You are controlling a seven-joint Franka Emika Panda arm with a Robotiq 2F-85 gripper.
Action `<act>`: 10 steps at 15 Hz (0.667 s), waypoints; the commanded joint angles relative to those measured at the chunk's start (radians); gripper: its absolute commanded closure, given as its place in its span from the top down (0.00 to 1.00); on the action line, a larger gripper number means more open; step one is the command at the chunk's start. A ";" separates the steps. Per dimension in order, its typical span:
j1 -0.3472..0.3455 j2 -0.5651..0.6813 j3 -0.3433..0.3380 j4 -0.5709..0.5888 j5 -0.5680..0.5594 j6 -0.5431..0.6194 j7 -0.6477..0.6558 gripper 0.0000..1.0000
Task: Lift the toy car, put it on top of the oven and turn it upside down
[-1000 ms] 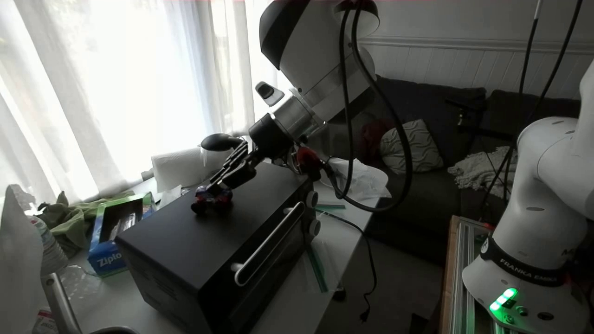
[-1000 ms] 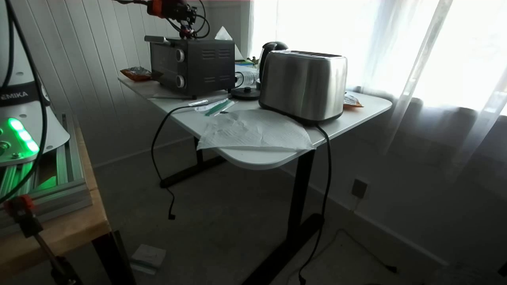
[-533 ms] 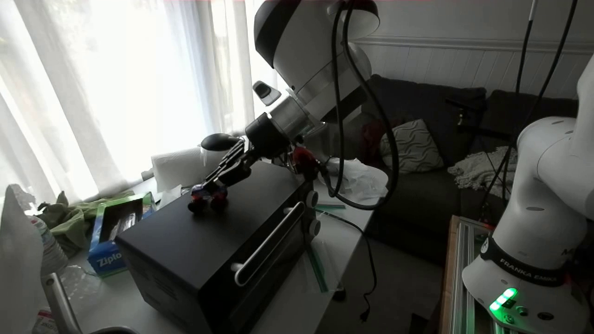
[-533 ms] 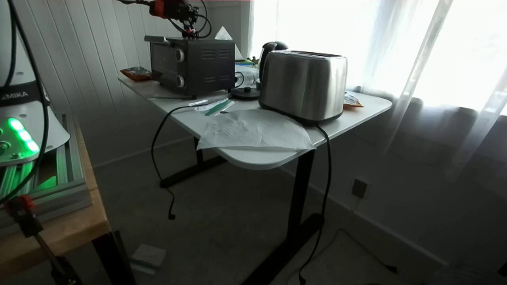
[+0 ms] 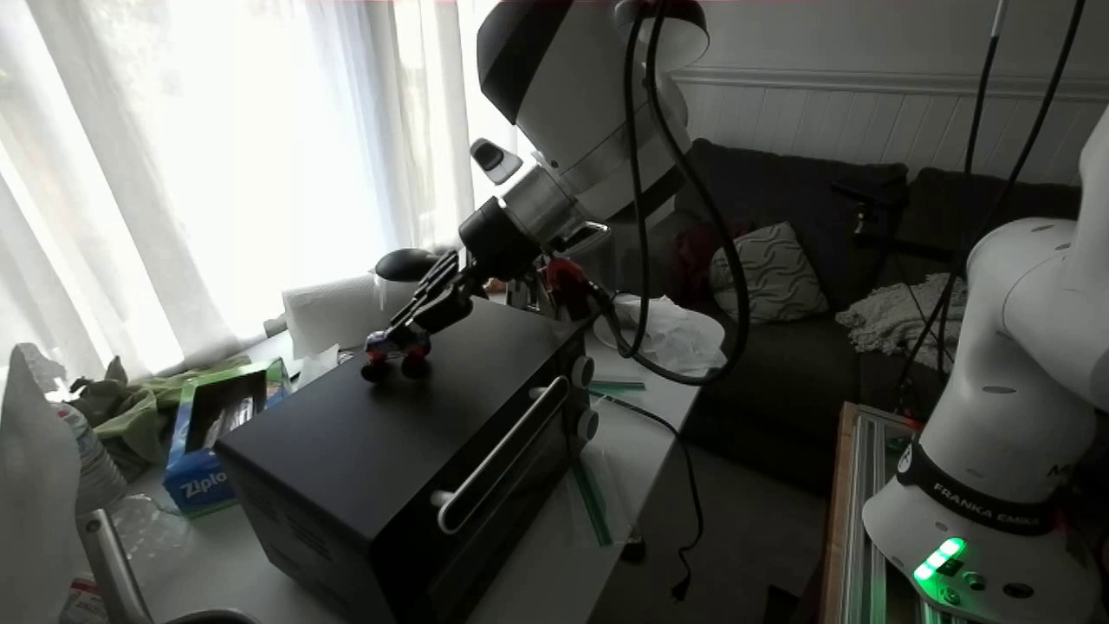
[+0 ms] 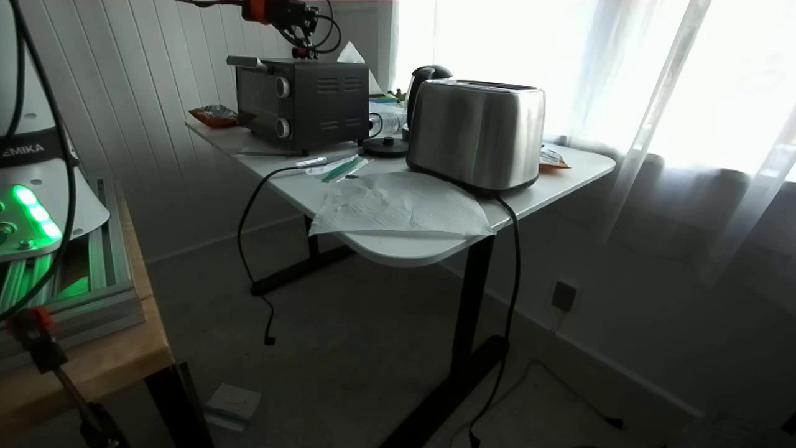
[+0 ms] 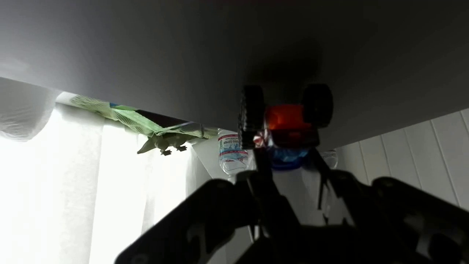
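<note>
Wrist view: the gripper (image 7: 288, 157) clamps the toy car (image 7: 287, 117), jaws narrow on its body. In an exterior view, the car is wheels-down toward the far left edge of the oven (image 5: 372, 468); contact unclear

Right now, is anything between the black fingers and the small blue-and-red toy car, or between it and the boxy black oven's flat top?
Nothing visible: the fingers grip the toy car, and no object shows between it and the top of the oven. Whether the two touch, I can't tell.
</note>
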 commanded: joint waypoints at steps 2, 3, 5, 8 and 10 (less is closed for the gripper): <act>0.002 -0.043 -0.015 -0.083 -0.347 0.053 0.223 0.07; -0.002 -0.048 -0.020 -0.100 -0.427 0.047 0.278 0.07; -0.008 -0.066 -0.028 -0.127 -0.581 0.043 0.374 0.07; -0.028 -0.093 -0.051 -0.152 -0.810 0.004 0.510 0.07; -0.047 -0.113 -0.066 -0.152 -0.964 -0.033 0.618 0.28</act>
